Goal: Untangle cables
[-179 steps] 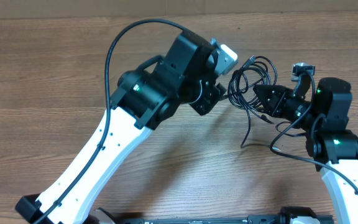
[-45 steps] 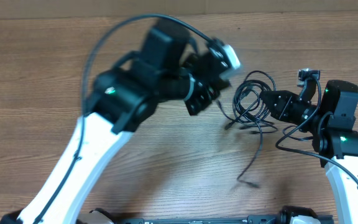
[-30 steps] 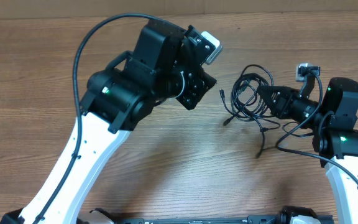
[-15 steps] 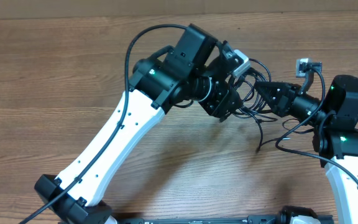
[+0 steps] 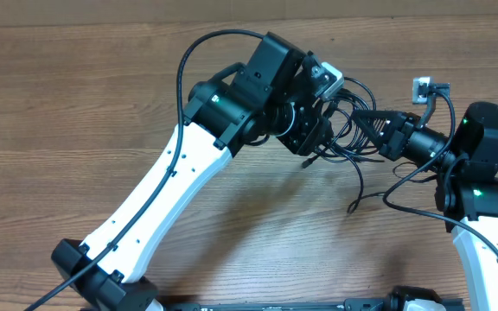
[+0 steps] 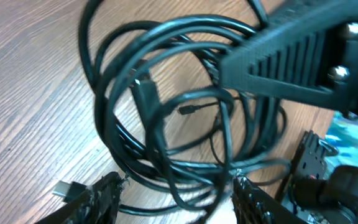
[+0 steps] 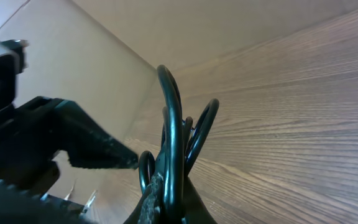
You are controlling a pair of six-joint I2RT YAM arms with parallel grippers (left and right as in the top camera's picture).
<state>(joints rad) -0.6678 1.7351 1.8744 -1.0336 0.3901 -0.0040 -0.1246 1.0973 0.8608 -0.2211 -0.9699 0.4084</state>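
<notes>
We are holding the cables (image 5: 346, 130) in our right gripper (image 5: 358, 113), which is clamping tight on several strands of the coiled black bundle. In the right wrist view the loops are rising straight out of its closed fingers (image 7: 157, 202). The bundle is hanging just off the tip of the right gripper, above the wooden table (image 5: 76, 104); we cannot tell whether the lowest loops are touching the wood. One loose cord (image 5: 359, 192) is dropping away from the bundle and trailing on the table, on the near side of the right gripper.

Our left gripper (image 6: 180, 198) is facing the right gripper across the bundle, its jaws standing apart and unclenched. The bottom loops are passing between its two fingers (image 6: 107, 196), and it is grasping nothing. A flat silver plug (image 6: 63, 186) is lying on the side of the bundle away from the right gripper. A smaller plug (image 6: 185, 111) is hanging inside the coil.
</notes>
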